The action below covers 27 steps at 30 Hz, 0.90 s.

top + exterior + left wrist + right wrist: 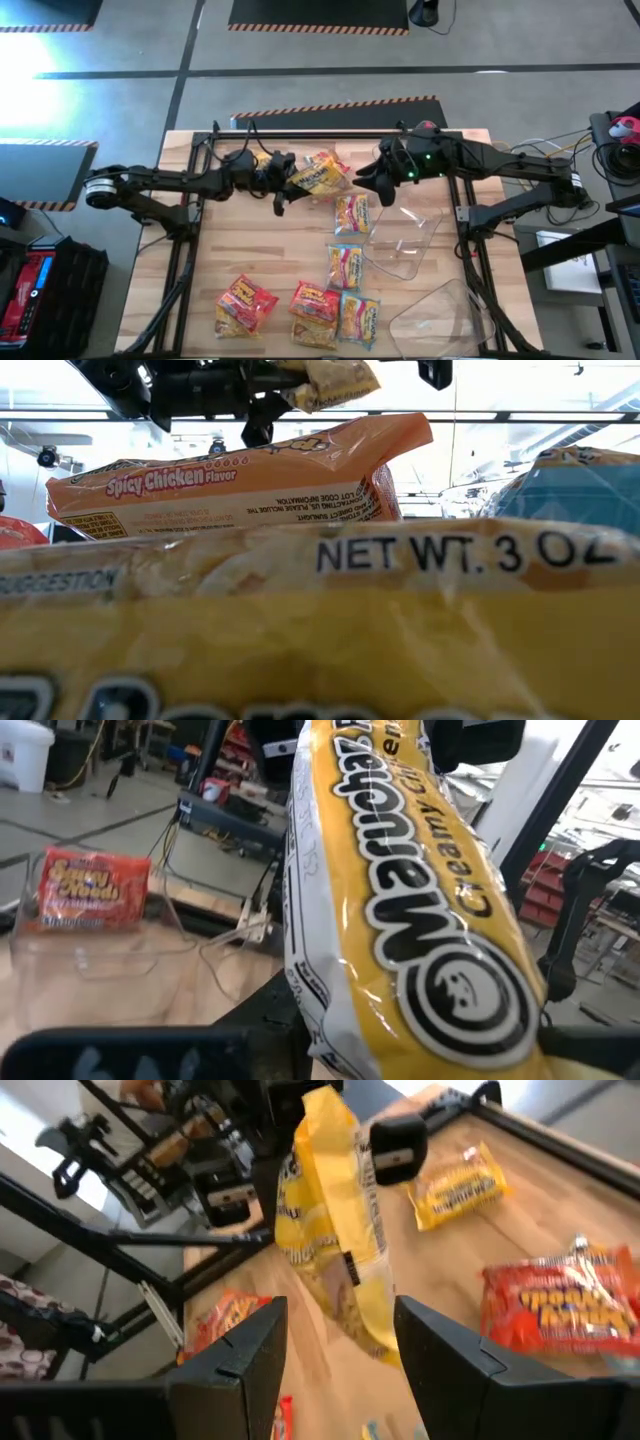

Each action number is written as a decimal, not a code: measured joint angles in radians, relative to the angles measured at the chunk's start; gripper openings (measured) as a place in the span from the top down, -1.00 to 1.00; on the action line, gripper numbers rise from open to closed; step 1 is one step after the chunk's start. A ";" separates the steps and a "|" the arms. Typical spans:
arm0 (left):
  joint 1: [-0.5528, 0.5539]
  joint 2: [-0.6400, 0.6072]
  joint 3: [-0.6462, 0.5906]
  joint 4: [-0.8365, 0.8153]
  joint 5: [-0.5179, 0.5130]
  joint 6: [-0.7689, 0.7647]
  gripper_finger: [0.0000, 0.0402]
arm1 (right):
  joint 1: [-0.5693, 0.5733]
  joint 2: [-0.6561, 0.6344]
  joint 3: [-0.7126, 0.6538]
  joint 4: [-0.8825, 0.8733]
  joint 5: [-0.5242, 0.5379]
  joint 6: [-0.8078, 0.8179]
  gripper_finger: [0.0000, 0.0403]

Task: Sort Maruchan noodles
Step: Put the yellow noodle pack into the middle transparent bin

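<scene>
Holding a yellow Creamy Chicken packet [318,176] above the far middle of the wooden counter [270,245], the left end effector [284,172] was clenched on the packet's edge. In the right wrist view that packet [330,1220] hung between the right arm's own dark fingers [240,1355], which stood spread apart and clear of it on both sides, so the right end effector [372,180] was released, just beside the packet.

Other Maruchan packets lay on the counter: two yellow-orange ones [351,214] in a line down the middle, a light blue and yellow one [359,316] at the near edge, and red ones [244,303] near it to the left. Another yellow packet [460,1185] lay farther off on the counter, and a red one [555,1305] nearer the right arm. Clear plastic tubs [405,240] sat on the counter's right side. In the low view, a Spicy Chicken packet [240,485] lay behind a yellow one pressed close to the lens.
</scene>
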 joint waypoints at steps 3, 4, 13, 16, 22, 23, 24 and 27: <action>-0.005 0.034 0.000 0.003 -0.003 -0.019 0.57 | 0.012 0.000 0.008 -0.030 0.000 0.001 0.14; -0.008 0.054 0.000 0.010 -0.006 -0.031 0.57 | 0.018 0.000 0.009 -0.030 0.000 0.001 0.14; -0.034 0.260 0.000 0.333 -0.001 -0.163 0.57 | 0.079 0.000 0.009 -0.038 -0.001 0.035 0.17; -0.034 0.321 0.001 0.357 0.012 -0.203 0.57 | 0.093 0.000 0.009 -0.041 0.000 0.037 0.19; -0.059 0.423 0.087 0.362 0.079 -0.221 0.57 | 0.093 -0.001 0.009 -0.044 0.001 0.048 0.19; -0.063 0.441 0.108 0.361 0.092 -0.219 0.57 | 0.093 -0.003 0.009 -0.051 0.001 0.051 0.19; -0.065 0.458 0.129 0.358 0.108 -0.216 0.57 | 0.093 -0.004 0.009 -0.062 0.001 0.056 0.19; -0.069 0.505 0.195 0.359 0.143 -0.209 0.57 | 0.093 -0.006 0.009 -0.096 0.001 0.071 0.19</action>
